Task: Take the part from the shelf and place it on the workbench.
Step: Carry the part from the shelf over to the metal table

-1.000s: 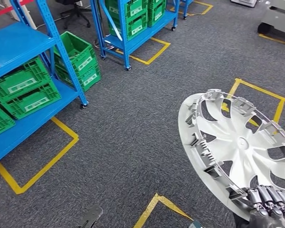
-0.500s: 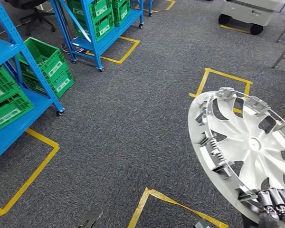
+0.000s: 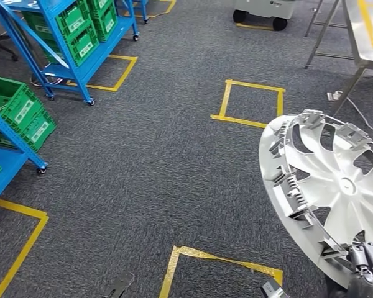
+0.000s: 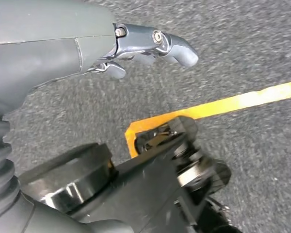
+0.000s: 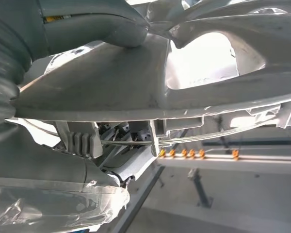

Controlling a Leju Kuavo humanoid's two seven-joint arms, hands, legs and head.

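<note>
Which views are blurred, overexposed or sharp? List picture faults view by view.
Head view: sharp and evenly lit, no strong shadows; the silver plastic wheel cover reads clearly. Left wrist view: yellow floor tape and the dark parts below it smear with motion blur. Right wrist view: the wheel cover's openings blow out to white, with glare near the right hand.

Even bright overhead light, soft shadows, left wrist view motion-blurred, right wrist view overexposed with white glare
</note>
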